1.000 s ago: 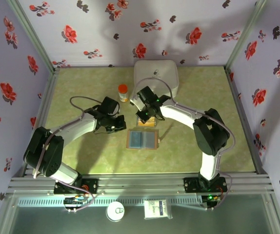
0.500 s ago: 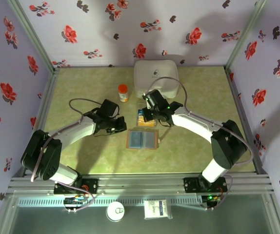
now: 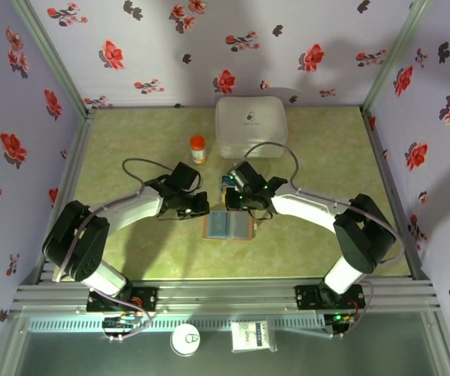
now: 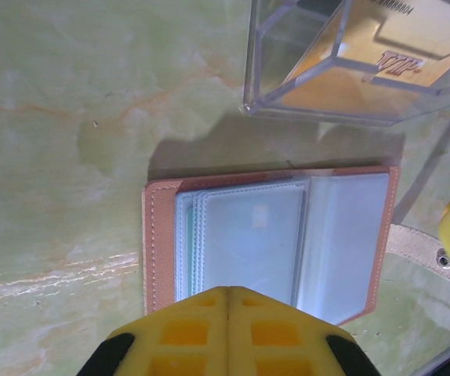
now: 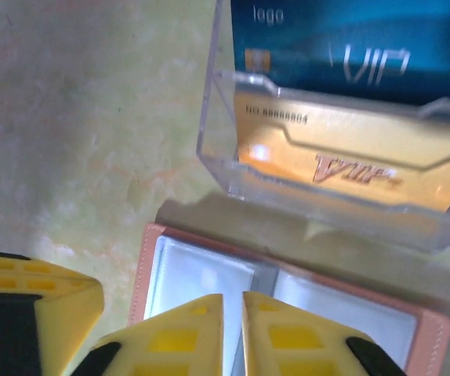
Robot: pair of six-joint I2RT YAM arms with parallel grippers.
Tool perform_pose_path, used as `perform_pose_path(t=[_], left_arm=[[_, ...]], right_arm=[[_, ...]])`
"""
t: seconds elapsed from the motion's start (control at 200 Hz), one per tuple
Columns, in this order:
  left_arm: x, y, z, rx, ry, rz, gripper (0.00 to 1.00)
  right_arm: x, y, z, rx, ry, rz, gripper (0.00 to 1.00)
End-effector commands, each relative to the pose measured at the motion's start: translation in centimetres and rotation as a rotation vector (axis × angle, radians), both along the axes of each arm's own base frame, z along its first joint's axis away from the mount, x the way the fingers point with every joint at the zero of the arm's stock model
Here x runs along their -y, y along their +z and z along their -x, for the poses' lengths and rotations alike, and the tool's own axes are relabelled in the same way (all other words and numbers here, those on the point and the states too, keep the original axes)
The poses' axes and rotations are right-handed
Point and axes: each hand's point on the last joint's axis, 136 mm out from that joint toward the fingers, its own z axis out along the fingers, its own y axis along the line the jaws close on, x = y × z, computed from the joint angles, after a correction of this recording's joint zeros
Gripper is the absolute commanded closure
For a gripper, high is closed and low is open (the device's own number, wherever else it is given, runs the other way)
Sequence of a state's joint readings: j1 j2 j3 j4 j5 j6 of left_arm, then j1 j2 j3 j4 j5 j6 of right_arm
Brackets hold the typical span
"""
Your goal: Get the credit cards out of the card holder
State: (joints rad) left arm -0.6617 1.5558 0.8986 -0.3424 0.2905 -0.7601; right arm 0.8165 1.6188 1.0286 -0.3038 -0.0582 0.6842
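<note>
Brown card holder [image 3: 229, 225] lies open and flat on the green table [image 3: 131, 164], near-centre between the arms

Top view: left gripper [image 3: 197, 207] sits at its far-left corner and right gripper [image 3: 239, 202] over its far edge. A clear stand [image 3: 226, 186] is just beyond. The white case [image 3: 250, 125] and orange-capped bottle [image 3: 198, 147] are further back, out of the way

Left wrist: the left jaws are pressed together on nothing, tips hovering over one edge of the holder. The sleeves read pale blue-grey and layered on one panel. Can't tell if a card is left inside

Right wrist: the right jaws are a crack apart with nothing between them, tips over the holder's panel. Two credit cards [image 5: 342, 168] stand in the clear stand, gold in front and blue behind. The stand is just past the holder's far edge. Can't tell if they touch

How I'd run the step, if a card remains:
- use the closed left tips as a hold-down, pressing the panel flat before any pull
- the crack in the right jaws looks too narrow to straddle a sleeve, so open them wider
- the pocket mouths look to face the fold, so enter there, pinch only the card edge and draw out low along the pocket
- watch for the holder dragging or lifting, and for the wrist clipping the stand
</note>
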Motion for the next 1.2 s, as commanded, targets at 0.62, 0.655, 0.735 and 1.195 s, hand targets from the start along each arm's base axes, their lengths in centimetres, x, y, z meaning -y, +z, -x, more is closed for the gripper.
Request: perform_pose_path(t=[0.62, 0.655, 0.735, 1.195], left_arm=[[-1.4, -4.6, 2.9, -0.094, 0.001, -0.074, 1.0], [-1.6, -4.8, 3.0, -0.098, 0.001, -0.08, 1.0], [-1.8, -5.0, 3.2, -0.103, 0.008, -0.082, 1.0], [-1.9, -4.5, 3.3, -0.102, 0.012, -0.086, 1.0]], right_arm=[[-1.1, -3.4, 2.6, -0.107, -0.039, -0.012, 0.68], [-1.2, -3.5, 2.7, -0.114, -0.041, -0.02, 0.67], [-1.6, -3.5, 3.0, -0.132, -0.04, -0.037, 0.67], [-2.4, -3.9, 4.2, -0.178, -0.037, -0.093, 0.66]])
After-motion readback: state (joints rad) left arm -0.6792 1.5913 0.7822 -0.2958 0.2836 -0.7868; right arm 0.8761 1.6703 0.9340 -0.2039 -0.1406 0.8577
